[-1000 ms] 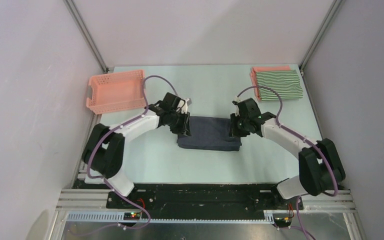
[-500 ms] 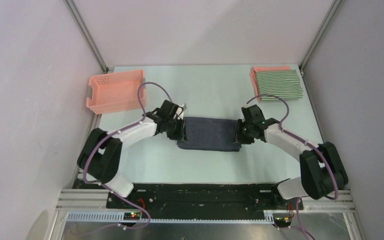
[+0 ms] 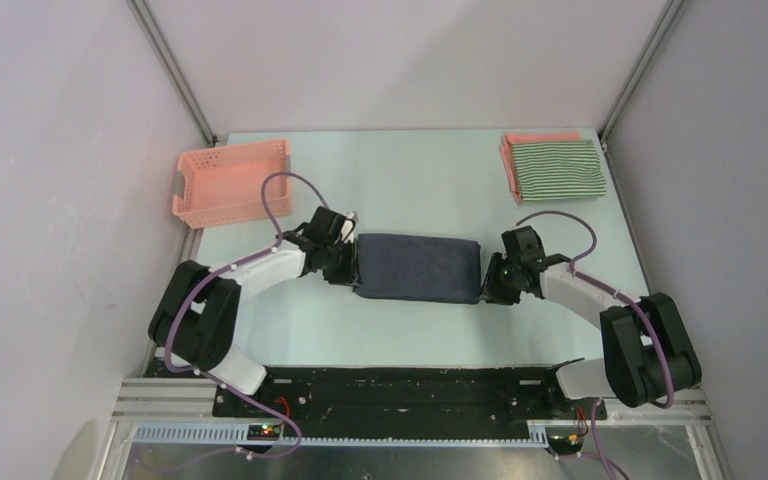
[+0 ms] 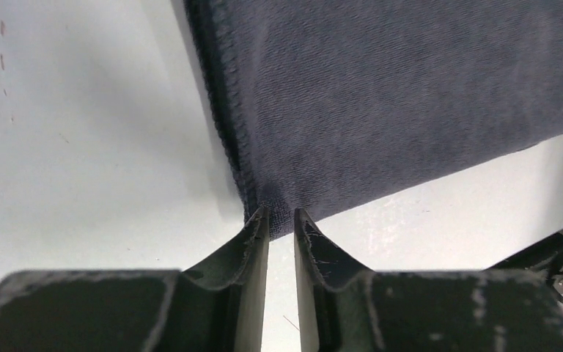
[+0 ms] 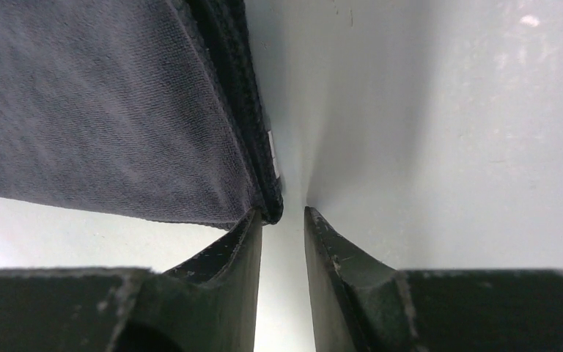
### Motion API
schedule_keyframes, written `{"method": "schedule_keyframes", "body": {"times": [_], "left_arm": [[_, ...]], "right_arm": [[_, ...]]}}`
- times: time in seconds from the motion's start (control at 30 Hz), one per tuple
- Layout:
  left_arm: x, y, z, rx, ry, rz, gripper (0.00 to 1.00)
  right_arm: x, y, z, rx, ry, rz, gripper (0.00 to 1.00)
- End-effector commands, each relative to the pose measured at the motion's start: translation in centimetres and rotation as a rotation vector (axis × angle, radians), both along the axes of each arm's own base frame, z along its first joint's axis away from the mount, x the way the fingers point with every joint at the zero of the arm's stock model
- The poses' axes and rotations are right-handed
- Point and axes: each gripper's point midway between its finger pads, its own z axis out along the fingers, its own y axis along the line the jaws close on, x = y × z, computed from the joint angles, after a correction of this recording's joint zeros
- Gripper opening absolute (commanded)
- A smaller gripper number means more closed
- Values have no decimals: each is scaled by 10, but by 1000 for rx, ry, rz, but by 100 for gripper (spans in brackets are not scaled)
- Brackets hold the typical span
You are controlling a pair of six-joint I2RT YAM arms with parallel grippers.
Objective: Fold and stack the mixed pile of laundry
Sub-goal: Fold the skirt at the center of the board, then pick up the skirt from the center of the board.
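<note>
The dark navy-grey garment (image 3: 418, 267) lies folded into a long band at the table's middle. My left gripper (image 3: 352, 262) is low at its left end. In the left wrist view the jaws (image 4: 281, 213) stand narrow, with the hem corner of the dark cloth (image 4: 396, 95) lying between their tips. At the garment's right end is my right gripper (image 3: 491, 281). In the right wrist view its jaws (image 5: 284, 213) are parted over bare table, and the cloth's (image 5: 95, 110) folded corner rests against the left fingertip (image 5: 253, 224). The green-and-white striped garment (image 3: 557, 168) lies folded on the salmon-pink one (image 3: 540, 138) at the back right.
A pink plastic lattice basket (image 3: 230, 180) stands at the back left. The grey side walls and metal frame posts close in the pale table (image 3: 410, 180). The arm bases sit on the black rail at the near edge.
Both arms have come down and outward to the ends of the dark garment, which lies about as flat and long as before. The right jaws have widened off the cloth.
</note>
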Motion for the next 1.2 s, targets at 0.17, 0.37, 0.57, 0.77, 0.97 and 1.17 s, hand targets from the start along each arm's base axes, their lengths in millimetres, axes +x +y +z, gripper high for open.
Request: {"method": "schedule_keyframes", "body": {"times": [0.17,0.37,0.57,0.77,0.97,1.17], "left_arm": [[-1,19,-20,71,5,75,18],[11,31,-9,64,-32,129,16],[18,25,19,3,-93,121,21],[29,22,72,-41,-224,86,28],[30,17,96,-89,-268,57,30],[30,15,107,-123,-279,42,31]], "right_arm": [[-7,-1,-15,53,12,-31,16],[-12,-13,-7,15,-11,-42,4],[8,-10,16,60,-136,-18,38],[46,-3,30,103,-224,-10,51],[75,7,13,119,-178,4,51],[74,17,-14,98,-94,16,50]]}}
